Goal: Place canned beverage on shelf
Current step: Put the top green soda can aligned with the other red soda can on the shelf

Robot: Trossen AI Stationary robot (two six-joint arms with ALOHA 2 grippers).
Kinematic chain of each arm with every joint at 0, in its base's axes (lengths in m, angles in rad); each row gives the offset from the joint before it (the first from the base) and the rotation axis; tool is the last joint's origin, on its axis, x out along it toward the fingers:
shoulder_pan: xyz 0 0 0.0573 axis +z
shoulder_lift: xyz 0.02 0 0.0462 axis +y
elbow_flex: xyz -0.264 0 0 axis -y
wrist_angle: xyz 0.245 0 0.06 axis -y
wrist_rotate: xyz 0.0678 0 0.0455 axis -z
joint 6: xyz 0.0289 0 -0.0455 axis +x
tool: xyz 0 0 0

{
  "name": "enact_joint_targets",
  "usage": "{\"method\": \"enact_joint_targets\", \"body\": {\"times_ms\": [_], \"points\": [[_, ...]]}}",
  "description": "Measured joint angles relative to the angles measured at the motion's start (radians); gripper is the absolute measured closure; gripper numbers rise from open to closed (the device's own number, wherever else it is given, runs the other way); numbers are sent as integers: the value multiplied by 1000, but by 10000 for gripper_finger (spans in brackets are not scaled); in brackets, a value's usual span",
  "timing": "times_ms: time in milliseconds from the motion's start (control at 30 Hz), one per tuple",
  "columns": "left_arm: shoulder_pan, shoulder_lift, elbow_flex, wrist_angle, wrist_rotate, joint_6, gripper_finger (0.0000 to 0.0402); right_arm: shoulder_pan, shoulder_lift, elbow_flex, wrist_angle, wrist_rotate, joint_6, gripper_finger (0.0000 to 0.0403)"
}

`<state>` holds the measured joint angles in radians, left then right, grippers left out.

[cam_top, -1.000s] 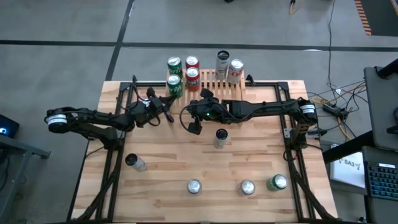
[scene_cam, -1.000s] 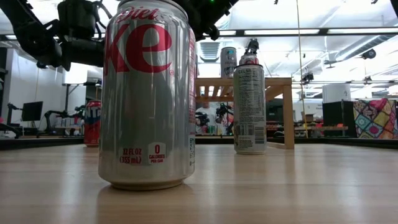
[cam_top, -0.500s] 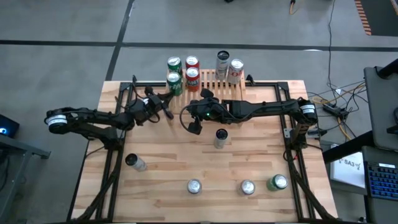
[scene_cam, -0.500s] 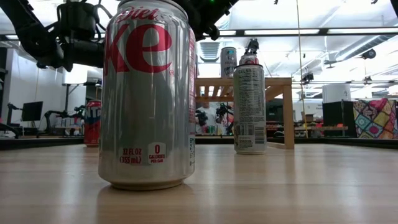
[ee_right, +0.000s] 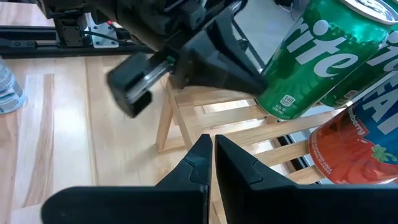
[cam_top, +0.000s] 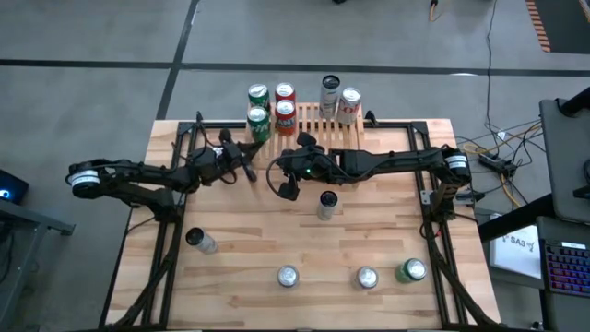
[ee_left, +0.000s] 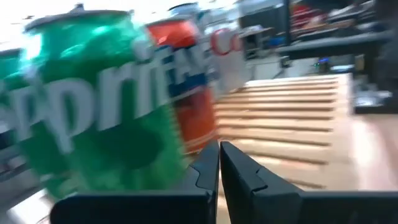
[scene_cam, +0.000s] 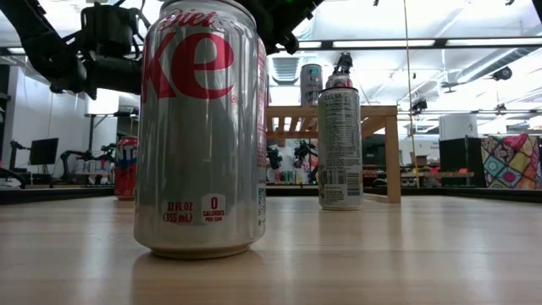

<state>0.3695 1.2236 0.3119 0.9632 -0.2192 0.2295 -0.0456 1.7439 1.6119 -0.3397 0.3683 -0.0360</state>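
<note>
High view shows the shelf (cam_top: 309,118) at the far edge of the counter (cam_top: 249,244). It is a low rack of pale wood with thin slats on top. Four cans stand at the shelf's left end: two green cans (cam_top: 258,109) and two red cans (cam_top: 285,104). Two silver cans (cam_top: 339,100) stand more to the shelf's right. I cannot tell if the back ones sit on the slats or just behind them.

The left gripper (cam_top: 251,169) is just in front of the shelf's left end, near the front green can. Its fingers (ee_left: 205,171) are shut tight together and hold nothing. From the wrist, that green can (ee_left: 93,106) fills the left part of the view, with a red one just beside it.

The right gripper (cam_top: 285,189) is also in front of the shelf, a little nearer the middle. Its fingers (ee_right: 199,158) are pressed shut too and hold nothing.

Farther from the shelf, a tall silver can (cam_top: 326,204) stands near the middle of the counter. A silver can with a dark top stands off to the left. Along the near edge stand two silver cans (cam_top: 289,276) and one green can (cam_top: 412,270).
</note>
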Motion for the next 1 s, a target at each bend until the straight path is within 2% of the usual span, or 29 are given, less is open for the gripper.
{"method": "enact_joint_targets", "body": {"times_ms": [100,333,600,1000], "points": [[3,0,0,5,-38,35,401,0,0,0,0,0,0,394],[6,1,11,15,-41,54,401,0,0,0,0,0,0,394],[12,75,47,13,-42,54,401,0,0,0,-5,0,23,394],[12,83,55,3,-41,56,401,21,-72,0,-117,-1,37,394]]}}
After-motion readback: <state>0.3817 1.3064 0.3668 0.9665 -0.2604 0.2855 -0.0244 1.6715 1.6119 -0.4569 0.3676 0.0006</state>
